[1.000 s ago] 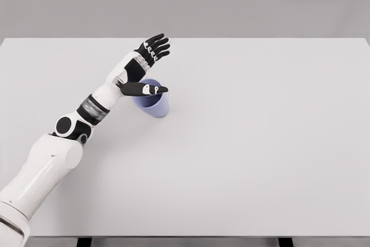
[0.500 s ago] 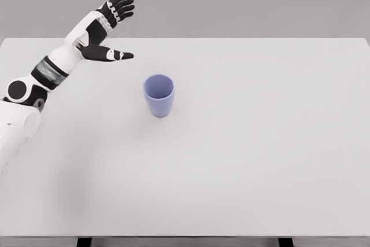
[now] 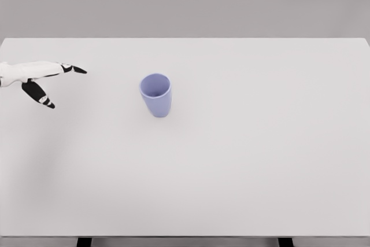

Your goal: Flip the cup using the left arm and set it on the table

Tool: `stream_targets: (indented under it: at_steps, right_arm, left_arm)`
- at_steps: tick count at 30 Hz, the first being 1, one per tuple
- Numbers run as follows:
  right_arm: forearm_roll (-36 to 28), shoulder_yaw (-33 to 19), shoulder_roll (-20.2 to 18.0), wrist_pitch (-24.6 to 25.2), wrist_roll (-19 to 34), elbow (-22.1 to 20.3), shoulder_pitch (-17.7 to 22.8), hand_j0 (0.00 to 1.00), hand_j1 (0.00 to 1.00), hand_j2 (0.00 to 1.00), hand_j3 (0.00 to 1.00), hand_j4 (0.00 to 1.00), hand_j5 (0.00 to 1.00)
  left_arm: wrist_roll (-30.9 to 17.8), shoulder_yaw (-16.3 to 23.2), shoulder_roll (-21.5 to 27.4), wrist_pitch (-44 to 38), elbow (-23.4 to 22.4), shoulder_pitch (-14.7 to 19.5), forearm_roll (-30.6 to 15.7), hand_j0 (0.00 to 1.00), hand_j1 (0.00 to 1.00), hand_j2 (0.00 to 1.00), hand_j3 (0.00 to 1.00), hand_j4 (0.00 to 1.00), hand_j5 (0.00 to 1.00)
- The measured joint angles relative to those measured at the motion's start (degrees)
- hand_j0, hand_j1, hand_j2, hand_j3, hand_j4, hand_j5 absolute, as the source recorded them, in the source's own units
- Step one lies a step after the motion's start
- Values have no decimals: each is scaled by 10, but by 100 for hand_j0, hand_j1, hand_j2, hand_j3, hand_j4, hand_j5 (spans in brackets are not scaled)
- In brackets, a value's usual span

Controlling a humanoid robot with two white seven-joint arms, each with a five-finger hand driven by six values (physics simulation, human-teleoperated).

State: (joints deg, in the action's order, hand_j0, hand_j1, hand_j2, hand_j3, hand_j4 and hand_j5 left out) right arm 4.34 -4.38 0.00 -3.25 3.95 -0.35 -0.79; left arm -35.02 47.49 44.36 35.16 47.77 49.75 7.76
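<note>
The cup (image 3: 155, 95) stands upright on the white tabletop (image 3: 260, 143), left of the middle, its open mouth facing up and its body narrowing toward the base. It looks like a light, stiff plastic tumbler with a smooth, probably slippery wall, so a grip around the side, with the thumb opposite the fingers, would likely hold best; a pinch at the thin rim would risk tipping it. The left robot hand (image 3: 36, 78) shows at the left edge, well apart from the cup. Its fingers are spread and hold nothing, the thumb splayed below them. With the cup upright and free, the task seems to be done.
</note>
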Motion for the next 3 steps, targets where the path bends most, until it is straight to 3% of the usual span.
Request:
stream_targets:
  at_steps: [3]
  right_arm:
    - [0, 0, 0, 0, 0, 0, 0, 100, 100, 100, 100, 100, 100]
  left_arm:
    - [0, 2, 0, 0, 0, 0, 5, 100, 100, 100, 100, 100, 100]
